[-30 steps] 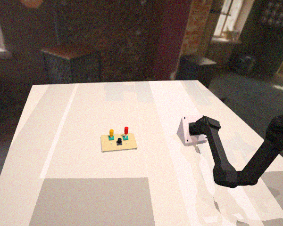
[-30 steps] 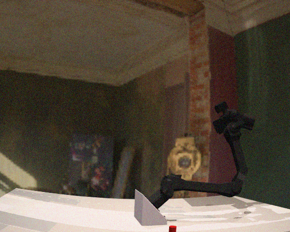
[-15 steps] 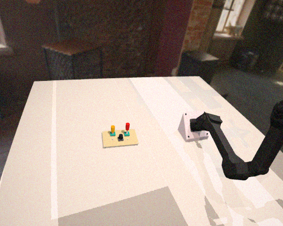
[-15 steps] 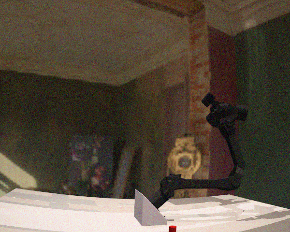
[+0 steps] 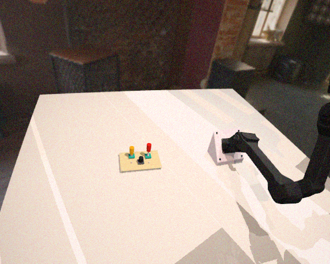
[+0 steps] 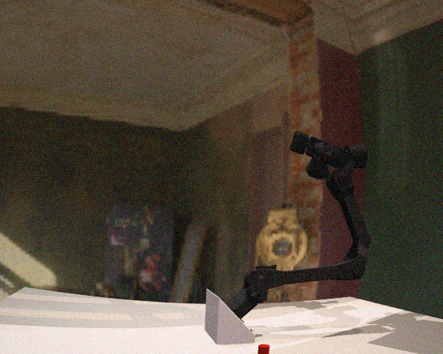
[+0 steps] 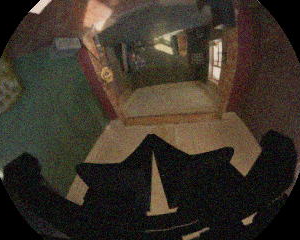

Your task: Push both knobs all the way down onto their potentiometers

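Well apart from the closed, empty gripper [image 6: 298, 142] [image 7: 150, 136], low on the pale table [image 5: 102, 198] [image 6: 100, 337]: circuit board [image 5: 139, 166]; orange knob [image 5: 131, 150] and red knob [image 5: 148, 147] [image 6: 263, 349] upright over teal potentiometers, pale shaft visible beneath the red one (orange one's seating hard to tell); small black part [image 5: 141, 159] between and nearer the board's front edge; black arm [image 5: 262, 161] [image 6: 313, 276] raised, hand high above its wedge-shaped mount [image 5: 214, 150] [image 6: 227, 324]

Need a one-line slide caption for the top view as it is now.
Orange knob and red knob stand upright on the circuit board, the black arm off to one side.
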`<state>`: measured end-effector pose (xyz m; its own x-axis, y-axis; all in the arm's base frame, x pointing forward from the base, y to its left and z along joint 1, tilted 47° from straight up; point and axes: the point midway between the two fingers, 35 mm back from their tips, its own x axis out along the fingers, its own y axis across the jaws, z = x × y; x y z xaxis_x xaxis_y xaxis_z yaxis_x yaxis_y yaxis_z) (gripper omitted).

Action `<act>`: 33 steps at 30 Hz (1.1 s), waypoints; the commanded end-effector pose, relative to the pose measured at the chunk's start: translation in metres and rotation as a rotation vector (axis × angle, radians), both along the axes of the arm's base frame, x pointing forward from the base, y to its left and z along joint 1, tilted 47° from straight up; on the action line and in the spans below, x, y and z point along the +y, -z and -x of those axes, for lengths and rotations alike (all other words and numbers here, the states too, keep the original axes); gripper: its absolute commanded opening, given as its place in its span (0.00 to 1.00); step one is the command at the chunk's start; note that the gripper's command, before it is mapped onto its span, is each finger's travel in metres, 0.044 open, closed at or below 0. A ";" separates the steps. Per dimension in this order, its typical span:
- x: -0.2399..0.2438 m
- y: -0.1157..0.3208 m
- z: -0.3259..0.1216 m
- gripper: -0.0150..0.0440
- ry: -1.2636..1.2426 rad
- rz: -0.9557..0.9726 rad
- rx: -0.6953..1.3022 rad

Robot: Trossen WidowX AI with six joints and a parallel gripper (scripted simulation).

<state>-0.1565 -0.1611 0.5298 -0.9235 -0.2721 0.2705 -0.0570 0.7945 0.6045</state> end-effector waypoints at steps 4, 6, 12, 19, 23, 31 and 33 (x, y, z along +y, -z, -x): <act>-0.044 0.010 -0.013 0.25 -0.091 -0.214 0.071; -0.051 0.013 -0.015 0.25 -0.106 -0.252 0.084; -0.082 0.022 -0.027 0.25 -0.168 -0.423 0.151; -0.117 0.036 -0.046 0.25 -0.248 -0.627 0.247; -0.136 0.045 -0.059 0.25 -0.296 -0.740 0.309; -0.164 0.062 -0.083 0.25 -0.377 -0.905 0.416; -0.167 0.065 -0.088 0.25 -0.393 -0.906 0.420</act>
<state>-0.0776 -0.3217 0.4668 -0.6350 -0.7656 0.1031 0.1204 0.0337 0.9921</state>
